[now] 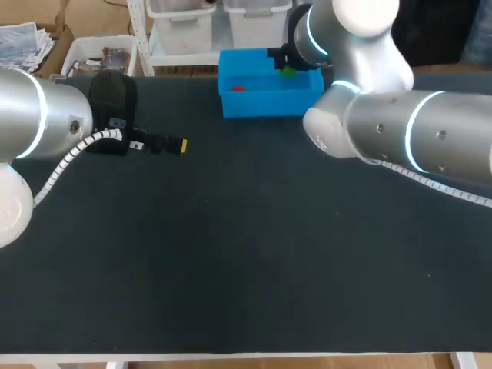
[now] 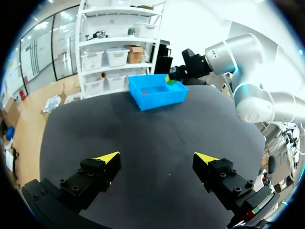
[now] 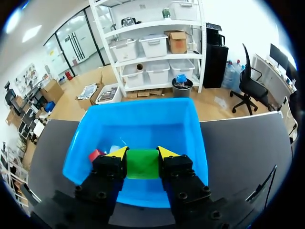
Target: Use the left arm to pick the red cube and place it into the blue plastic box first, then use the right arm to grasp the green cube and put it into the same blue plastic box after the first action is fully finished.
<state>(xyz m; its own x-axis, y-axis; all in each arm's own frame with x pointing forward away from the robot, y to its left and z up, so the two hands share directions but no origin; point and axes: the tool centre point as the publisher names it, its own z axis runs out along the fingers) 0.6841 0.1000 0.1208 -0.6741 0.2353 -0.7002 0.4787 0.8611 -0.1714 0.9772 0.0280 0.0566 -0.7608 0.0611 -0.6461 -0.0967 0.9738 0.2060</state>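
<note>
**Inspector:** Item 1, the surface [image 1: 231, 269]?

**Assessor:** Dark mat. It carries the blue plastic box [image 1: 269, 104] near its far edge.

**Inspector:** The 2 arms?

**Assessor:** The right arm [image 1: 415, 138] reaches over the box. The left arm [image 1: 31, 123] sits on its own side, well apart from the box; I judge it parked there to leave the right arm room.

**Inspector:** Pincers?

**Assessor:** The left pincer [image 2: 157, 157] is spread, with nothing between its fingers, well above bare surface. The right pincer [image 3: 142, 153] pinches the green cube [image 3: 142, 164] from 2 sides over the box's interior. I judge it is held there so a release lands the cube inside, clear of the rim. The cube does not touch the box floor.

**Inspector:** The red cube [image 3: 95, 155]?

**Assessor:** Lying inside the box, beside the right pincer. Step 1 reads as complete; step 2 lacks only the release.
</note>
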